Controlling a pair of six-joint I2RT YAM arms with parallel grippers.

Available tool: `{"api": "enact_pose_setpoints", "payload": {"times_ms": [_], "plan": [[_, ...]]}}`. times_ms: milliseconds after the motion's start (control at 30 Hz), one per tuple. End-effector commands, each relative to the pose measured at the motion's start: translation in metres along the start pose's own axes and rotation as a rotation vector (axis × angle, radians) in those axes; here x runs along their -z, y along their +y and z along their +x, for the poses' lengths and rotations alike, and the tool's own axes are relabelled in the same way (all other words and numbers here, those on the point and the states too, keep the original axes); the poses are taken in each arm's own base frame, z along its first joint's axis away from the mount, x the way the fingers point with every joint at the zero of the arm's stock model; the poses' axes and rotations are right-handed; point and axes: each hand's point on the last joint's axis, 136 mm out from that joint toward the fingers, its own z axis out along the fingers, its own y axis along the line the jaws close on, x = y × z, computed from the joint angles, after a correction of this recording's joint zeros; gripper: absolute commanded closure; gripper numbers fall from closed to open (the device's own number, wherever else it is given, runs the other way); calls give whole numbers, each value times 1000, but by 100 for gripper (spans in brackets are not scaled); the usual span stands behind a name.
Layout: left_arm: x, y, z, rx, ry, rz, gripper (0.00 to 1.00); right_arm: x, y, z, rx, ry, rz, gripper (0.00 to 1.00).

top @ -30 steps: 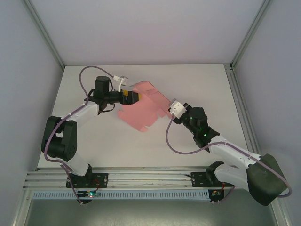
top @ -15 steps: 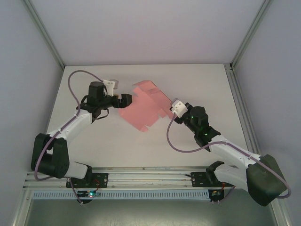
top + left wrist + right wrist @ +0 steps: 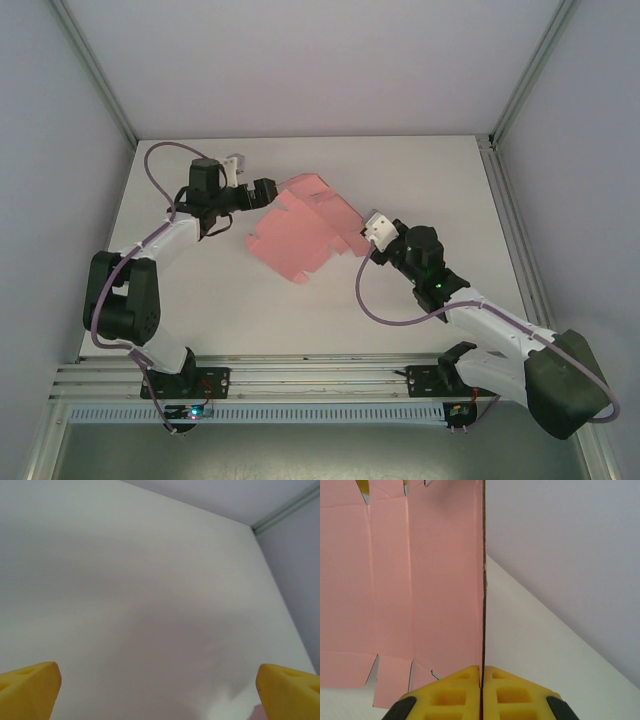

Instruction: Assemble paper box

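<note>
Paper box [image 3: 298, 236] [image 3: 420, 580]: unfolded pink die-cut sheet, mid-table.
Right gripper [image 3: 357, 240] [image 3: 482, 673]: yellow fingers pinched together on the sheet's right edge.
Left gripper [image 3: 263, 190] [image 3: 159, 682]: fingers spread wide, holding nothing, near the sheet's far-left corner.
Table [image 3: 430, 180]: white.

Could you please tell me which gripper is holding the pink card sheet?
The right gripper: its fingers pinch an edge of the flat pink card sheet; the left gripper is open, empty.
</note>
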Motion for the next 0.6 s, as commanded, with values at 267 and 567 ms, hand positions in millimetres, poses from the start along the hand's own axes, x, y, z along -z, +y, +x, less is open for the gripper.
{"api": "enact_pose_setpoints", "payload": {"times_ms": [267, 567], "plan": [[-8, -60, 38, -167, 97, 246, 0, -6, -17, -18, -52, -21, 39, 92], [-30, -59, 55, -165, 163, 219, 0, -12, -10, -10, -42, 17, 5, 92]]}}
